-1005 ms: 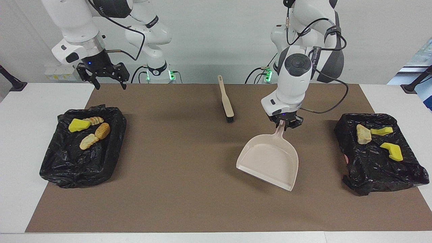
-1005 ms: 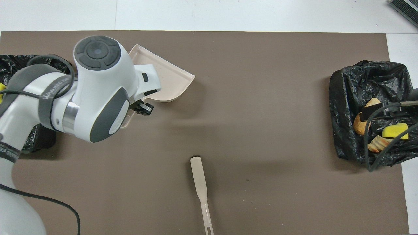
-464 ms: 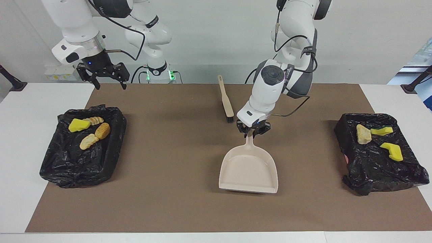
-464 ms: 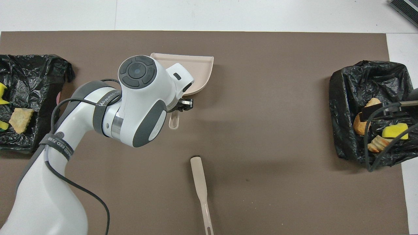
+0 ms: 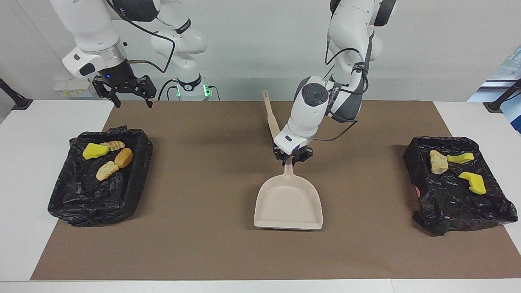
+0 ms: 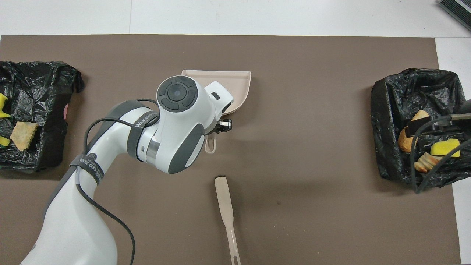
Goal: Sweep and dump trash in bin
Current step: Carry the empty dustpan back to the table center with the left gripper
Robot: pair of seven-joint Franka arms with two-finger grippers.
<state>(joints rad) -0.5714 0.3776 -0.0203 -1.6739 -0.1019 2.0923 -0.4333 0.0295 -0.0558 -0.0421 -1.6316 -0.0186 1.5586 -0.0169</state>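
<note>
I have the left pincer (image 5: pixel 292 159) clamped on the handle of the beige dustpan (image 5: pixel 288 202), over the middle of the brown mat (image 5: pixel 203 228) that covers the bench (image 5: pixel 24 162). The pan's open lip points away from the robots, and I cannot tell whether it rests flat on the mat or sits a touch above it. The pan looks bare inside.

My right pincer (image 5: pixel 124 94) waits up in the air with its fingers spread wide and nothing in them, near the mat's corner at the right arm's end.

The trash is all in the two black-bagged bins. The bin at the right arm's end (image 5: pixel 81 199) carries a yellow sponge bit (image 5: pixel 95 151) and three tan bread-like chunks (image 5: pixel 107 170). The bin at the left arm's end (image 5: pixel 468 207) carries one tan chunk (image 5: pixel 438 162) and two yellow sponge bits (image 5: pixel 473 182).

The brush (image 6: pixel 225 206) lies on the mat, nearer to the robots than the dustpan.
</note>
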